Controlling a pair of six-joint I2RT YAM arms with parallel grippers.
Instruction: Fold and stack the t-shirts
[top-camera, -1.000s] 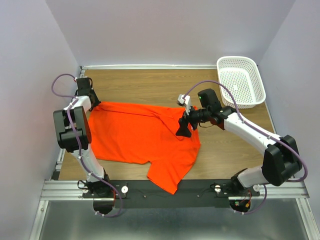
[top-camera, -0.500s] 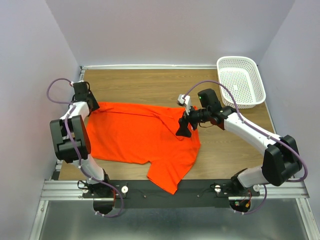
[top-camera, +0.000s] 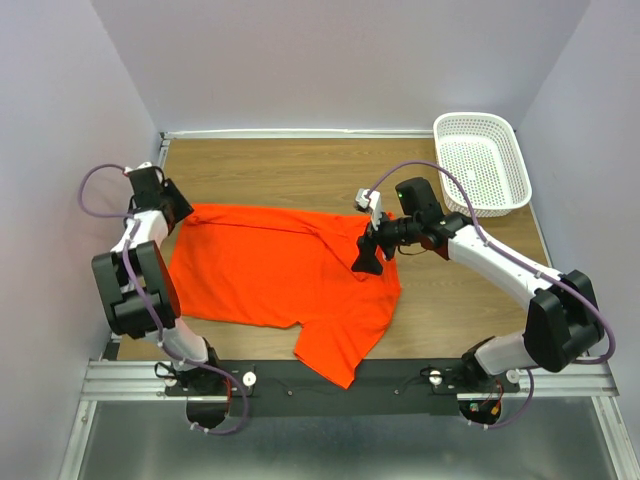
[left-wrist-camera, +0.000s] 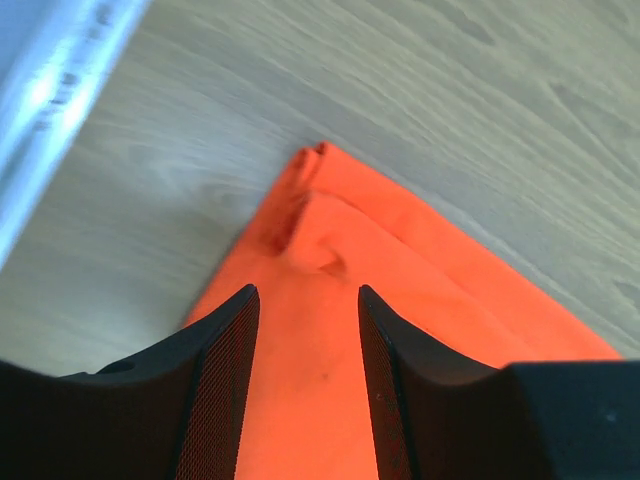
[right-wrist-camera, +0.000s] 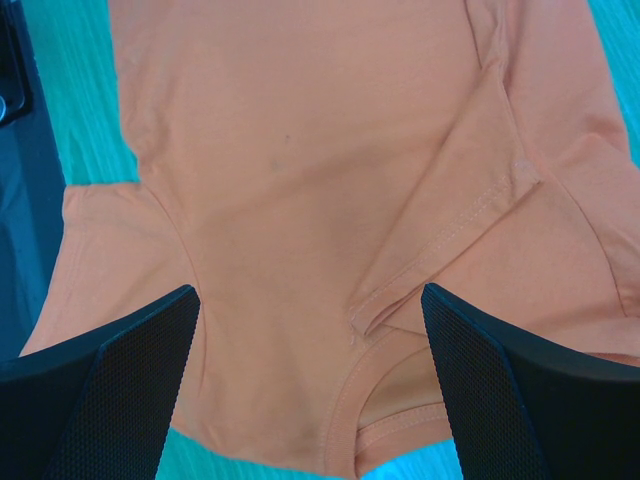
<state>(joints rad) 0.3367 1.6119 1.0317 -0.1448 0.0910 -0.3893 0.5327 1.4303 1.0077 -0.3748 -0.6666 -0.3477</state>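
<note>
Figure: one t-shirt laid out, both tools raised off it.

Nearest the arm bases, one part of the orange t-shirt (top-camera: 270, 265) reaches toward the near edge of the wooden table (top-camera: 300, 170). The rest lies mostly flat across the middle of the table. It is not yet folded, so the spreading step appears to be the one in hand.

Over the shirt's right part, the right gripper (top-camera: 368, 258) hangs with its jaws spread wide and holds nothing. Its wrist view shows the neck opening (right-wrist-camera: 385, 400) and a raised crease (right-wrist-camera: 450, 240) directly beneath, probably the next thing to smooth or grasp.

Farther back, at the far left corner (left-wrist-camera: 318, 160) of the cloth, the left gripper (top-camera: 178, 208) has its jaws parted, with no fabric pinched between them. The corner lies slightly bunched on the wood.

At the far right stands a white basket (top-camera: 475, 117), well apart from the shirt.

No brand, print or neck label can be read in any view.
</note>
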